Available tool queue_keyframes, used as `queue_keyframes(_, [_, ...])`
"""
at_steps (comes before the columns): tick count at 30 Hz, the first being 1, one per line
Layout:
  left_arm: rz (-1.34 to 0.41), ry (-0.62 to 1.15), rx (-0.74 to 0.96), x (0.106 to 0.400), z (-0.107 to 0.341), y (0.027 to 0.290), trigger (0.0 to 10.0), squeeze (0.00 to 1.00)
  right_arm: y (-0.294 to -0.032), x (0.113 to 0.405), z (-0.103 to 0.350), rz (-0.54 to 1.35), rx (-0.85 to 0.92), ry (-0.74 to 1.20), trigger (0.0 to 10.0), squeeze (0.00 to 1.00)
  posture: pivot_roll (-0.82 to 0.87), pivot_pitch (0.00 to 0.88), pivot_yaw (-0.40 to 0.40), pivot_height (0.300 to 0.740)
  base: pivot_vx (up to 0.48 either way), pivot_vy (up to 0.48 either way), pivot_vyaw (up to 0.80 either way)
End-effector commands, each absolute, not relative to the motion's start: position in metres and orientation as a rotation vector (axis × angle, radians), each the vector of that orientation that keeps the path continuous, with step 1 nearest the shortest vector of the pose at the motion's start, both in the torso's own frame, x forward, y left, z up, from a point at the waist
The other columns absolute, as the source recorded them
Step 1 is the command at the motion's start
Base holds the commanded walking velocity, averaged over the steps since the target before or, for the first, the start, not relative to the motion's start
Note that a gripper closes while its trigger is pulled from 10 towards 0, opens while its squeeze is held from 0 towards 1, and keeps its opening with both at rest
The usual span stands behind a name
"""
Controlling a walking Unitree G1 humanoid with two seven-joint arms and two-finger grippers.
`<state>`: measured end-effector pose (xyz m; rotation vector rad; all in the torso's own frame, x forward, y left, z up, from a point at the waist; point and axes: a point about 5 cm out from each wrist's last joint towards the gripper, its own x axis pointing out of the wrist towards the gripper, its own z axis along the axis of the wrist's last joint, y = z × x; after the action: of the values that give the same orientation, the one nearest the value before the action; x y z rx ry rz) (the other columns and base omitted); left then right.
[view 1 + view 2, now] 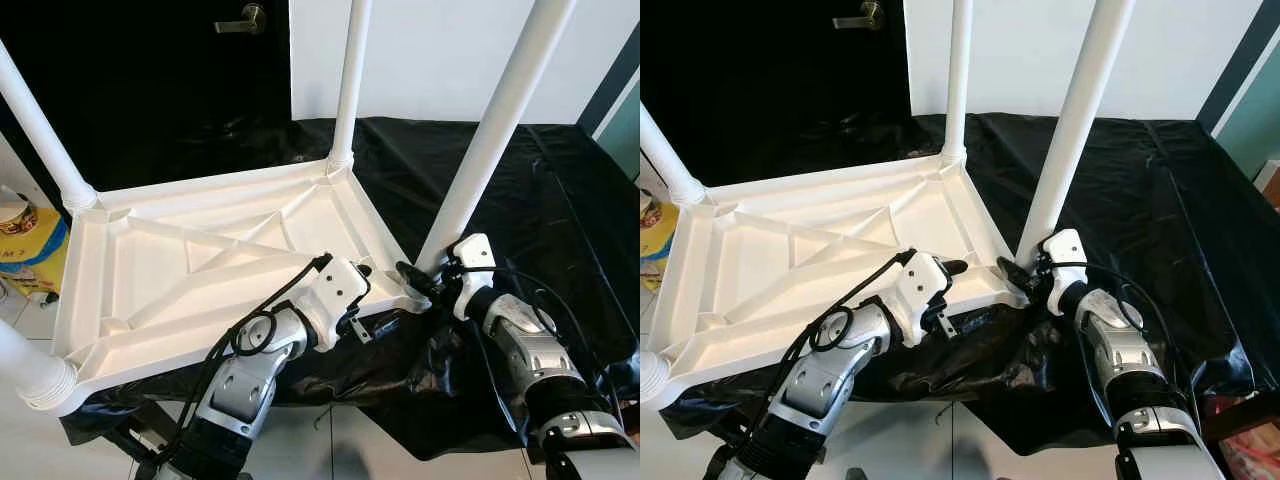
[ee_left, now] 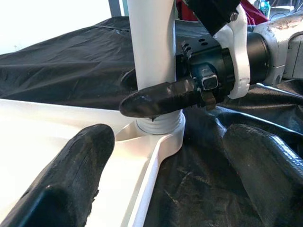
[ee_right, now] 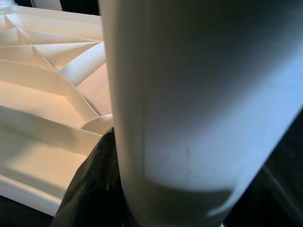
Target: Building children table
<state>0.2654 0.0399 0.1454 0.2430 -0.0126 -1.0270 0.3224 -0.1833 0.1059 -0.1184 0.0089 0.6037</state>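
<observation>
The white plastic children's table (image 1: 200, 262) lies upside down on a black cloth, ribbed underside up. Its legs stand up from the corners: a near-right leg (image 1: 490, 140), a far-right leg, a far-left leg and a near-left leg (image 1: 40, 130). My right gripper (image 1: 415, 280) is shut on the near-right leg just above its socket; one finger (image 2: 161, 99) crosses the leg's base. My left gripper (image 1: 365, 300) is open at the table's front rim beside that corner, with its fingers (image 2: 71, 179) either side of the rim and the corner socket (image 2: 161, 130) ahead.
The black cloth (image 1: 560, 200) covers the surface under the table and hangs over its near edge. A yellow tub (image 1: 25, 240) sits at the far left. Behind are a dark door with a handle (image 1: 245, 18) and a white wall.
</observation>
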Motion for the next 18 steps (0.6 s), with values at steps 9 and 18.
queue_keyframes(9, [-0.98,-0.025,0.25,0.264,0.145,0.041,10.0,0.0,-0.187,0.317,0.09,0.537,-0.129,0.086,10.0,0.0,-0.04,0.0,-0.058,0.74,0.0,0.0,0.0])
queue_keyframes(18, [-0.99,-0.018,0.25,0.262,0.144,0.041,10.0,0.0,-0.181,0.315,0.081,0.299,-0.042,0.089,10.0,0.0,-0.04,0.0,-0.049,0.74,0.0,0.0,0.0])
